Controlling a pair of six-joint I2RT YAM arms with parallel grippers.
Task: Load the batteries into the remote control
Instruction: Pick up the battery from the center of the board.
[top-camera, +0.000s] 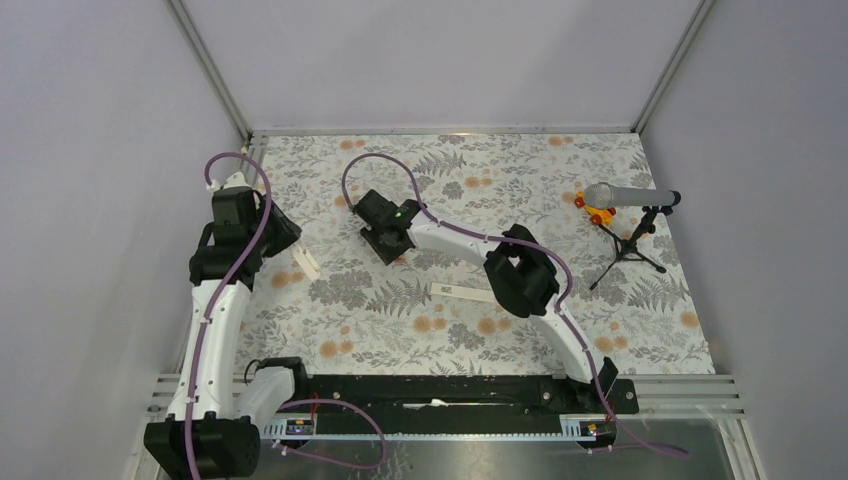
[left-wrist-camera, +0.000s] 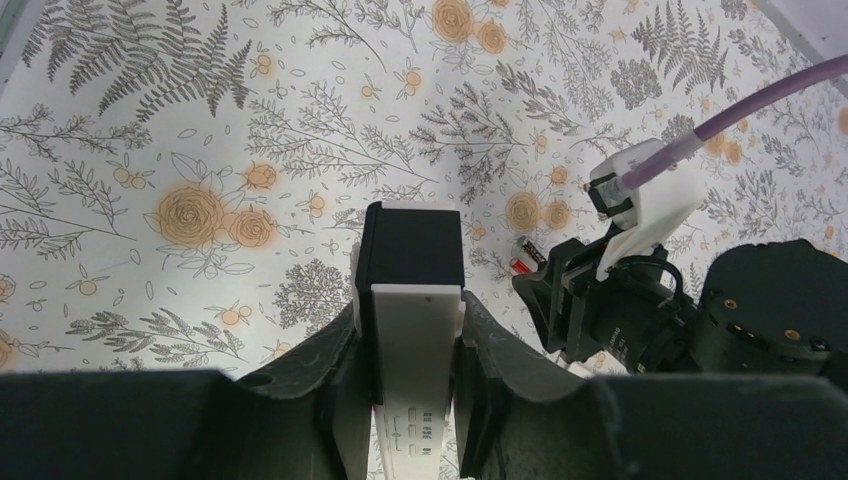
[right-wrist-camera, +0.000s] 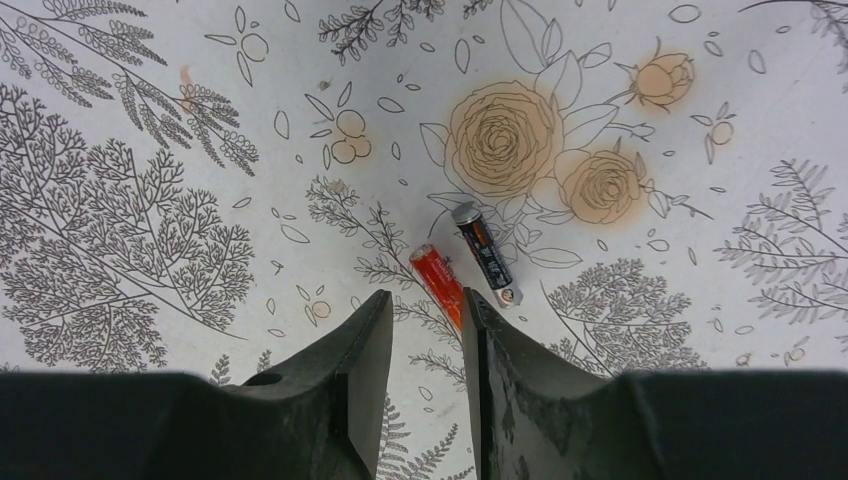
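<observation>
Just beyond the narrowly parted right gripper (right-wrist-camera: 428, 302) lie the batteries (right-wrist-camera: 485, 255), left gripper (left-wrist-camera: 412, 325) pinching the remote control (left-wrist-camera: 412, 250).

Bright, even light with soft shadows, mostly sharp.

Two batteries (right-wrist-camera: 438, 281) (right-wrist-camera: 487, 255), one remote control (left-wrist-camera: 412, 312), one white cover strip (top-camera: 466, 291), one microphone (top-camera: 622, 194), one stand (top-camera: 630, 246), one orange toy (top-camera: 598, 212)
</observation>
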